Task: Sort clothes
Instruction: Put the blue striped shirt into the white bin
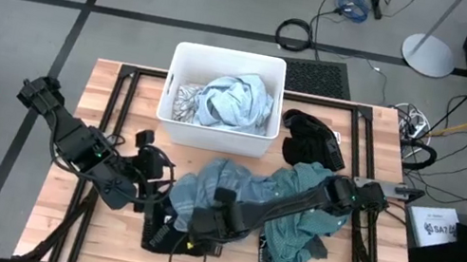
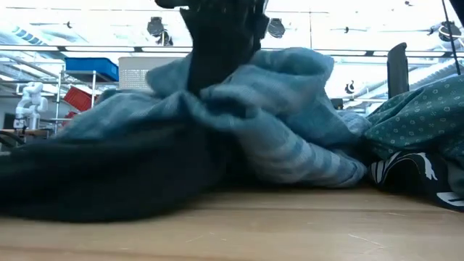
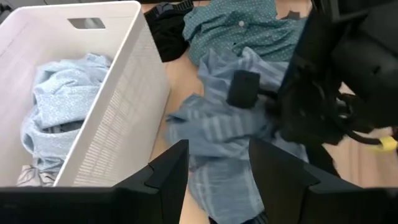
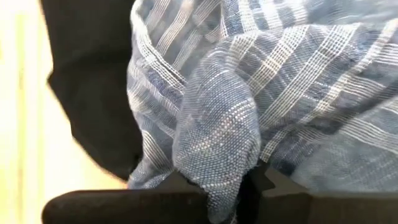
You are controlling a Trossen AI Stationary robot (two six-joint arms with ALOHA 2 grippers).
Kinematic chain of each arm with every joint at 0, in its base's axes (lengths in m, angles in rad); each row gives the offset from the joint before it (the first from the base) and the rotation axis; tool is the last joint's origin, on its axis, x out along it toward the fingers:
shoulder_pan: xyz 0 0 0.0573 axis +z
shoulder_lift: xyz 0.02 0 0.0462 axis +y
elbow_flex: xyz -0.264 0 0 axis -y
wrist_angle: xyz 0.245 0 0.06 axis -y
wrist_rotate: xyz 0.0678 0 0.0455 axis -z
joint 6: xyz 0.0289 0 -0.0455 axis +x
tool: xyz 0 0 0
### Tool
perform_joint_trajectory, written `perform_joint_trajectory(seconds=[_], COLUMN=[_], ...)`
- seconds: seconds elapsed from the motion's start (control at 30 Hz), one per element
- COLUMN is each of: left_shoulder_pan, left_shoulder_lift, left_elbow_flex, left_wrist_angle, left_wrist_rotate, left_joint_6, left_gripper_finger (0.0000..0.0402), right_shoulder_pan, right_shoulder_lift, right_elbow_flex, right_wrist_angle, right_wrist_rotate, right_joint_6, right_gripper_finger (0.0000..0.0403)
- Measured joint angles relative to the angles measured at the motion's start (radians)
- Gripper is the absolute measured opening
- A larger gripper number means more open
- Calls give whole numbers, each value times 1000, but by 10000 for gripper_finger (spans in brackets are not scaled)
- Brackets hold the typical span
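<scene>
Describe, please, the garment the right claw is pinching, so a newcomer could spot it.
Start at the white bin on the wooden table; just in front lies a heap of clothes. There the right claw pinches the blue striped shirt, paler than the dotted teal shirt beside it.

The right pincer (image 1: 198,224) sits buried in the blue striped garment (image 1: 213,190), its fingertips hidden. A black garment (image 2: 94,177) at nine o'clock in the low view is blurred and cut off.
</scene>
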Motion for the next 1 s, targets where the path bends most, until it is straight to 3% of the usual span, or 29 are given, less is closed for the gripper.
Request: perform_joint_trajectory(seconds=[0.23,0.37,0.5,0.67,1.0], left_shoulder_pan=[-33,-78,-137,-185,-129], left_shoulder_lift=[28,66,132,233,473], left_elbow_flex=[0,-67,-241,-402,-443], left_wrist_angle=[-4,31,203,494,624], left_wrist_rotate=[4,5,23,91,92], left_joint_6=[-63,-213,-401,-501,-499], left_gripper_finger=[178,178,178,178,178], right_shoulder_pan=[0,-7,-10,-10,-16], right_shoulder_lift=[-81,-102,-105,-105,-105], right_elbow_flex=[1,1,1,2,3], right_wrist_angle=[-74,-100,-105,-105,-96], right_wrist_rotate=[89,93,92,92,92], right_joint_6=[-6,-8,-24,-49,-53], right_gripper_finger=[22,22,22,24,25])
